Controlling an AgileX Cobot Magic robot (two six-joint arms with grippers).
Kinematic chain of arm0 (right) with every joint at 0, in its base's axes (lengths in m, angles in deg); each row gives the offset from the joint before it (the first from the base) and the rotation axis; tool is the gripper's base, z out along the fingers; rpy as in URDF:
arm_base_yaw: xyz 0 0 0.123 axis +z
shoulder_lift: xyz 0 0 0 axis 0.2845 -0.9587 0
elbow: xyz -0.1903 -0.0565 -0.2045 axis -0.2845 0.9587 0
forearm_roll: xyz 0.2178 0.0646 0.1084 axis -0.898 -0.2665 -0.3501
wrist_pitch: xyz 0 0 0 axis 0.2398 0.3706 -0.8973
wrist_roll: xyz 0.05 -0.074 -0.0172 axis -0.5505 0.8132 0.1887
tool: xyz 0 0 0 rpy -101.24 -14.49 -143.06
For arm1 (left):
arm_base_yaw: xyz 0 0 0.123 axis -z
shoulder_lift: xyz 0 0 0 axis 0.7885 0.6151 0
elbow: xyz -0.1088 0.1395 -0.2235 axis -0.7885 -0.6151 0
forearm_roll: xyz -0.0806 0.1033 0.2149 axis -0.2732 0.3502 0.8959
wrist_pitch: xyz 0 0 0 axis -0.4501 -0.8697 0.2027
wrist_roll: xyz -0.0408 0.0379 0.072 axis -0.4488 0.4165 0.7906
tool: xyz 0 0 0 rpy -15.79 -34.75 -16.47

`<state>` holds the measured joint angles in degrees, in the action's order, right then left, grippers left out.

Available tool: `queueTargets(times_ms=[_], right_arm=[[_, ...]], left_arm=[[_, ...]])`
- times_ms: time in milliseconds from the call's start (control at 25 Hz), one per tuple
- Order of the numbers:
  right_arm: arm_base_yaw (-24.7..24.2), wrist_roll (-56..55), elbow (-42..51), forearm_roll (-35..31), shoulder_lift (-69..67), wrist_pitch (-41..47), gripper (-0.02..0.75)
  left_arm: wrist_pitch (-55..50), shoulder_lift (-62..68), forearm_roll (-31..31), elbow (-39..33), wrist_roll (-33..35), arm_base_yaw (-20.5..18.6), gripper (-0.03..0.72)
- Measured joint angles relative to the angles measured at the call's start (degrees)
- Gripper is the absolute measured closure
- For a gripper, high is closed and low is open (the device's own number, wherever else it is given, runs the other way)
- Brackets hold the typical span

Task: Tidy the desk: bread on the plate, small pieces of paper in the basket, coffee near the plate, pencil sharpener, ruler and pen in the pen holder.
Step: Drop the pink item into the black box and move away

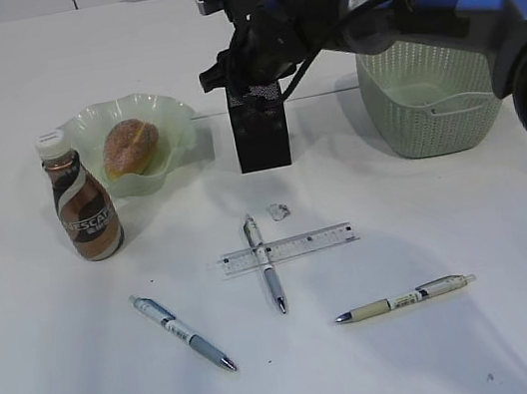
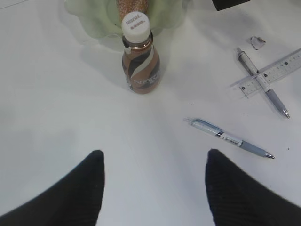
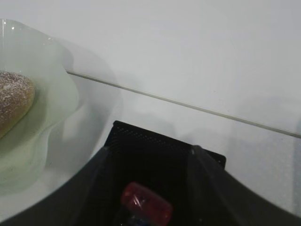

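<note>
Bread (image 1: 129,146) lies in your plate (image 1: 168,112), coffee (image 1: 84,206) stands just beside it, and the right gripper (image 1: 248,76) hangs over the pen holder (image 1: 261,139), fingers apart, a red object (image 3: 146,202) just below them at its mouth. Your left gripper (image 2: 155,188) hovers spread and empty over the desk (image 1: 64,392) near the coffee. Ruler (image 1: 288,247) lies across one pen (image 1: 263,263), a small piece of paper (image 1: 278,212) just beyond; two more pens (image 1: 182,333) lie apart, and the basket (image 1: 429,98) stands right of the holder.
</note>
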<state>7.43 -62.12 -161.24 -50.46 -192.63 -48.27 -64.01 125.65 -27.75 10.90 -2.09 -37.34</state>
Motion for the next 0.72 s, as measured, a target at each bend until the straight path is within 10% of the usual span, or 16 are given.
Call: queueTargets(times_ms=[720], right_arm=[[0.0,0.0,-1.5,-3.9,3.5,6.9,0.330]], left_arm=[[0.0,0.0,0.0,0.0,0.0,0.0,0.214]])
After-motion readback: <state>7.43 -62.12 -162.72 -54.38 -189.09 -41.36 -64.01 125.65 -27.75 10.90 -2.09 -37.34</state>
